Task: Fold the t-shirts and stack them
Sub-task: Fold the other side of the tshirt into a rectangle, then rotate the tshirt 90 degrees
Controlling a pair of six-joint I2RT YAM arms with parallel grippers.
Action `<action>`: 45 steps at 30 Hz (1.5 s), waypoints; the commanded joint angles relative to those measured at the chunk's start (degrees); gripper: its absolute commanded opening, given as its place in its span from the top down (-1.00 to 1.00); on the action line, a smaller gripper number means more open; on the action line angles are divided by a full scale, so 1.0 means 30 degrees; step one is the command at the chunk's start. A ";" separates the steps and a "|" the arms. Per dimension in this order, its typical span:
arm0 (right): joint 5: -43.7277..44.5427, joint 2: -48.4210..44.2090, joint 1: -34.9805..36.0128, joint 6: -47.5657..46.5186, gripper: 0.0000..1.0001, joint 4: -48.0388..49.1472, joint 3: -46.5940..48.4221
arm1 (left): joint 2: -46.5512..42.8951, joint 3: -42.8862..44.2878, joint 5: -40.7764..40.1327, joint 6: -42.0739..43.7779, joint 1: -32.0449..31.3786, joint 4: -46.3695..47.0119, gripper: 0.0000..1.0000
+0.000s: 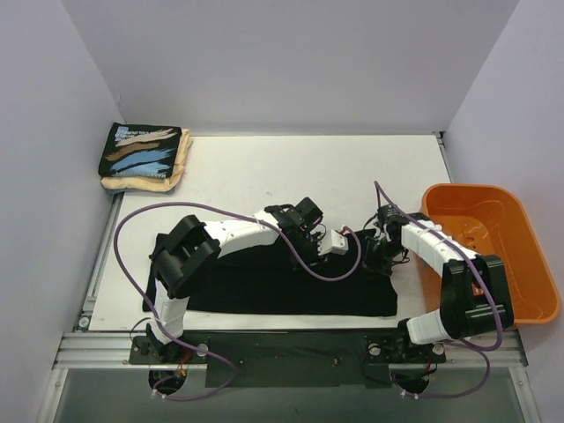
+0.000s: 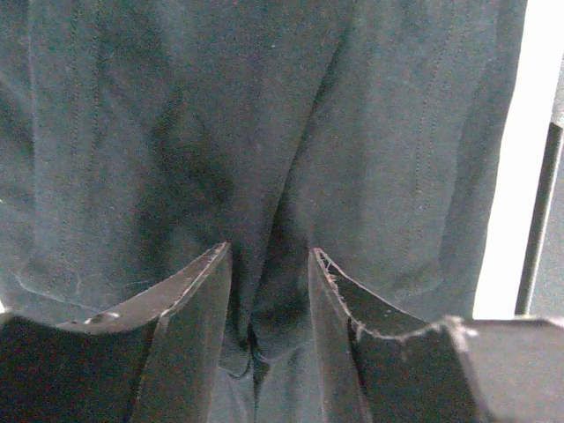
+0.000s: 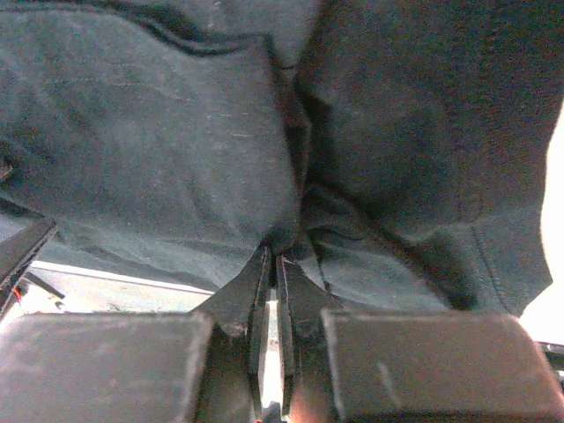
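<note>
A plain black t-shirt (image 1: 264,286) lies spread across the near part of the table (image 1: 291,167). My left gripper (image 1: 337,247) sits low over its upper right part. In the left wrist view its fingers (image 2: 198,291) stand apart, open, with a loose ridge of the black cloth (image 2: 176,132) lying between them. My right gripper (image 1: 381,257) is at the shirt's right edge. In the right wrist view it (image 3: 275,254) is shut on a pinch of the black cloth (image 3: 159,150). A folded black printed t-shirt (image 1: 141,150) rests on a folded cream one (image 1: 181,163) at the back left corner.
An orange plastic basket (image 1: 493,251) stands at the right edge of the table, just beyond my right arm. Grey walls close in the back and both sides. Purple cables loop over both arms.
</note>
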 commanded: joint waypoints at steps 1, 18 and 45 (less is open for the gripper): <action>0.0118 -0.0848 0.0504 0.0551 1.00 -0.1061 -0.0412 | -0.0895 0.1154 0.1289 0.1136 0.0006 -0.1521 -0.10; 0.2963 0.2135 -0.0873 -0.1998 1.00 -0.1419 0.7671 | -0.2739 0.2308 0.3289 0.0587 0.6416 -0.6686 0.21; 0.1703 1.8369 -0.1928 -0.1235 1.00 -0.5157 2.6064 | -0.7513 -0.7782 -0.1966 0.1433 1.7525 -0.3894 0.71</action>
